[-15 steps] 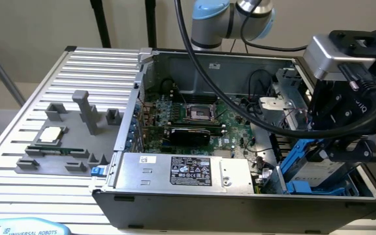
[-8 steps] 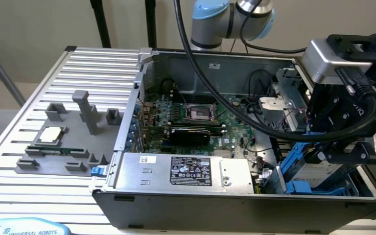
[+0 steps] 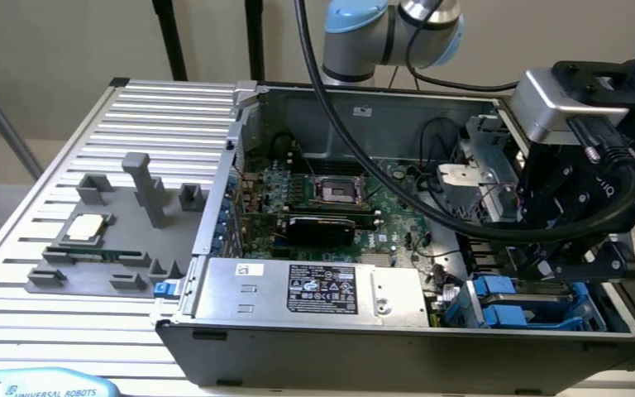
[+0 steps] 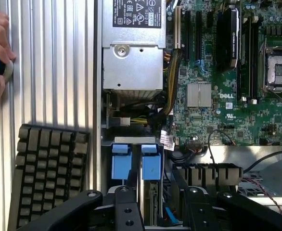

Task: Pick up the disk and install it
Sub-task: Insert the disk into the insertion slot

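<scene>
In the case's corner drive bay, the disk stands on edge in its blue carrier, partly hidden by the gripper. The case sits on a ribbed metal table. The jaws stand fairly wide astride the disk; whether they touch it I cannot tell.

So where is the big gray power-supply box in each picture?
Exterior view: the power-supply box lies along the case's near wall, in front of the motherboard.
Wrist view: it sits between the ribbed table and the motherboard.
Shared landmark: the CPU socket, also in the wrist view.
</scene>
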{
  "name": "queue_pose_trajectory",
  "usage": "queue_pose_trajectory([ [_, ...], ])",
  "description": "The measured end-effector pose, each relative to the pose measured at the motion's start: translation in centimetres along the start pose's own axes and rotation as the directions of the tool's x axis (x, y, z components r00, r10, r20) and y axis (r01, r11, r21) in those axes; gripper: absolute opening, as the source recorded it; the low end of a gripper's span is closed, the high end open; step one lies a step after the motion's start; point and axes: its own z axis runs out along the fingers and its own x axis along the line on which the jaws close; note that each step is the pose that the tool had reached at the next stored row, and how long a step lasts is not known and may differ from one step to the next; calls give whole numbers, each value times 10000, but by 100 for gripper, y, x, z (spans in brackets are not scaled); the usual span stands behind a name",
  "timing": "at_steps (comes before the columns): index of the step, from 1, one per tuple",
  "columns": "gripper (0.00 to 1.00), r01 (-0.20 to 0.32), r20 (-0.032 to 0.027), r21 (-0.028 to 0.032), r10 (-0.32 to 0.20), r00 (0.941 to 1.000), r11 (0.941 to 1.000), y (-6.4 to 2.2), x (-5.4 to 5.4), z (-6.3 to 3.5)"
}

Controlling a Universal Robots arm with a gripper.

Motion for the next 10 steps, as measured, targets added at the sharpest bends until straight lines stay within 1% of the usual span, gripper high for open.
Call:
queue_pose_trajectory([
  [9,41,46,-1,-2,-46,10000,10000,-140,-44,-5],
  [10,38,50,-1,-2,-50,10000,10000,-157,-49,-6],
])
